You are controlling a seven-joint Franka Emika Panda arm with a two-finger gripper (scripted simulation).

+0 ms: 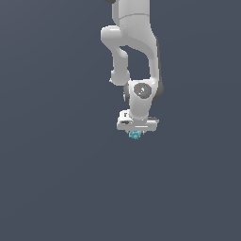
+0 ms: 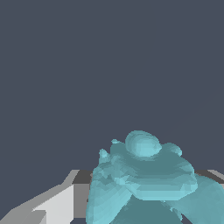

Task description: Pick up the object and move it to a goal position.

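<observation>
The object [image 1: 135, 135] is a tiny teal-cyan bumpy lump sitting just under the white hand of my gripper [image 1: 136, 133], much narrower than the hand. In the wrist view the object [image 2: 144, 179] fills the near part of the picture, lumpy and rounded, with a grey-white finger [image 2: 52, 205] beside it. My fingers are mostly hidden by the hand in the exterior view. The jaws look closed against the lump, and it hangs with the hand.
The white arm [image 1: 134, 42] comes down from the exterior view's top. Everything around it is a plain dark grey-blue ground [image 1: 56, 179], with no other objects or edges in sight.
</observation>
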